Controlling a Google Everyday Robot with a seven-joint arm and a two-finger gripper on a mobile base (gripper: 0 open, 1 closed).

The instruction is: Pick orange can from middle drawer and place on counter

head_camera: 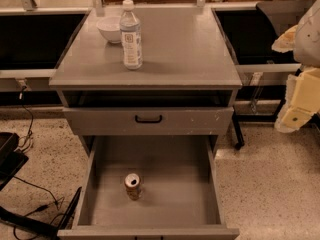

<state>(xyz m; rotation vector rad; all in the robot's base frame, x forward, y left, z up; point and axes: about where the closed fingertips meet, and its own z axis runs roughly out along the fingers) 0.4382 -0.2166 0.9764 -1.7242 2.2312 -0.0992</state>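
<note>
The orange can (133, 185) stands upright on the floor of the open middle drawer (175, 194), left of centre and towards the front. Its silver top with the pull-tab faces up. The counter (185, 49) is the flat grey top of the cabinet, above the drawer. My gripper (300, 104) is at the right edge of the camera view, beside the cabinet and about level with the counter's front edge. It is far from the can and holds nothing that I can see.
A clear water bottle (131, 34) with a white label stands left of centre near the counter's front, with a white bowl (109, 29) behind it. A shallower drawer front with a black handle (148, 119) sits above the open drawer. Cables (30, 194) lie on the floor at left.
</note>
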